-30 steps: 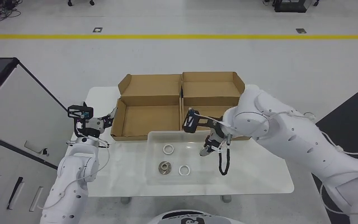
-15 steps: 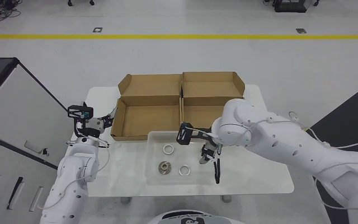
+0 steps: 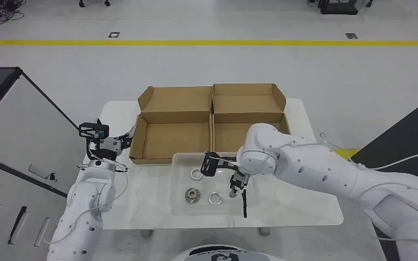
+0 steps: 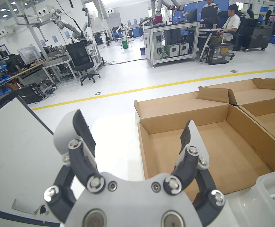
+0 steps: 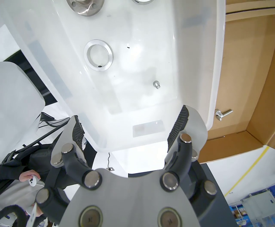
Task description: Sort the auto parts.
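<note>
Bin (image 3: 179, 176) sits at the desk's (image 3: 294, 209) six o'clock. Right end effector (image 5: 130, 115) hangs over it, released and empty; we judge it lined up for the small bolt-like part standing in it. Left end effector (image 4: 133, 119), released, idles at nine, clear of the twelve-o'clock boxes (image 3: 173, 140).

Right wrist view crops the flanged hub (image 5: 85, 8) and one ring (image 5: 143, 2).
</note>
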